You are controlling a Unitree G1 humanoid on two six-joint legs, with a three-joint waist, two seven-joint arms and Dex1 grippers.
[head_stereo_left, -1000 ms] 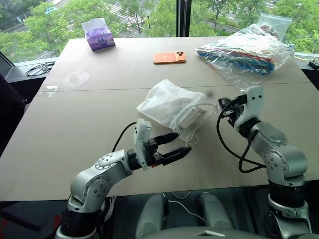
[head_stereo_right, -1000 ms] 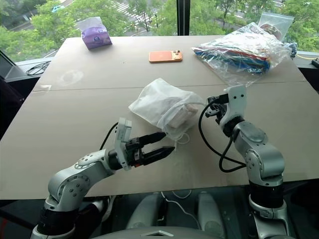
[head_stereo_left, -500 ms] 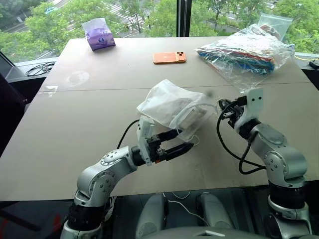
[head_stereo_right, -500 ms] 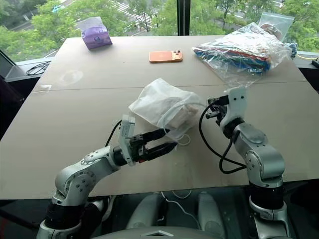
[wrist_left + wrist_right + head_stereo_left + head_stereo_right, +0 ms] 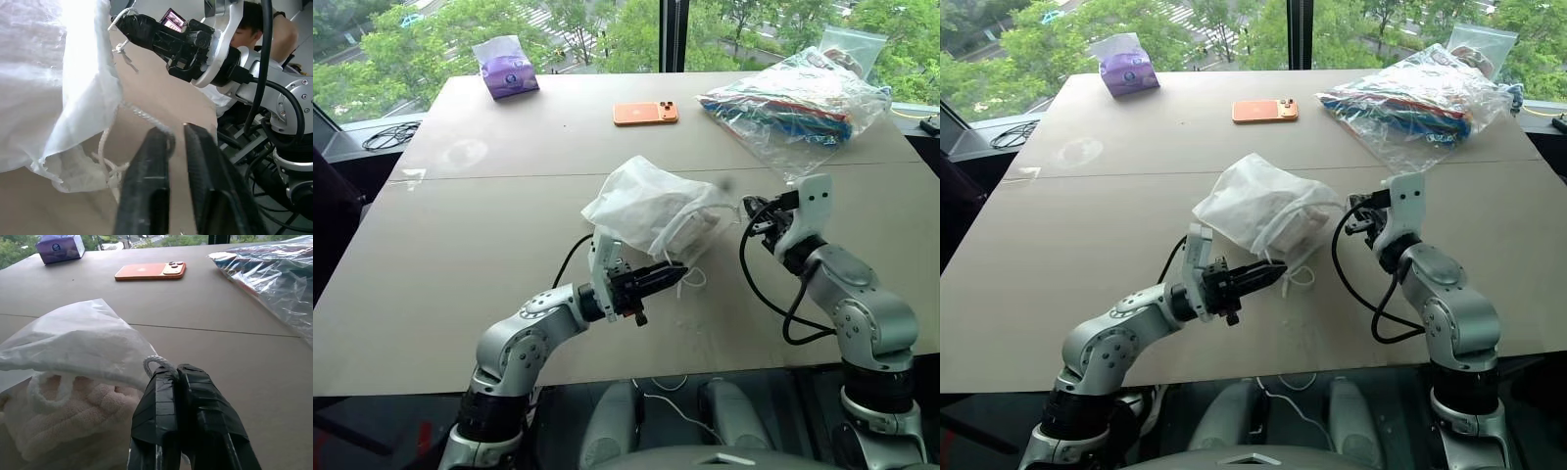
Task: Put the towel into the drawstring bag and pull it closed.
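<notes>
The white semi-sheer drawstring bag (image 5: 641,201) lies at mid-table with its mouth toward me. Inside the mouth sits the off-white fluffy towel (image 5: 63,413), partly covered by the fabric. My left gripper (image 5: 175,131) is at the near side of the mouth, closing on a thin white cord (image 5: 142,116) that runs from the bag. My right gripper (image 5: 173,369), at the bag's right side (image 5: 751,209), is shut on a loop of the other cord (image 5: 156,361). Both cords hang slack.
An orange phone (image 5: 646,113) lies behind the bag, a purple tissue pack (image 5: 507,69) at the far left, and a big clear plastic bag of colourful items (image 5: 798,103) at the far right. The table's near edge (image 5: 705,367) runs just below both arms.
My left gripper's fingers, open before, have almost closed on the cord at the bag's mouth, and that hand has edged closer to the bag. The right arm and the bag stay put.
</notes>
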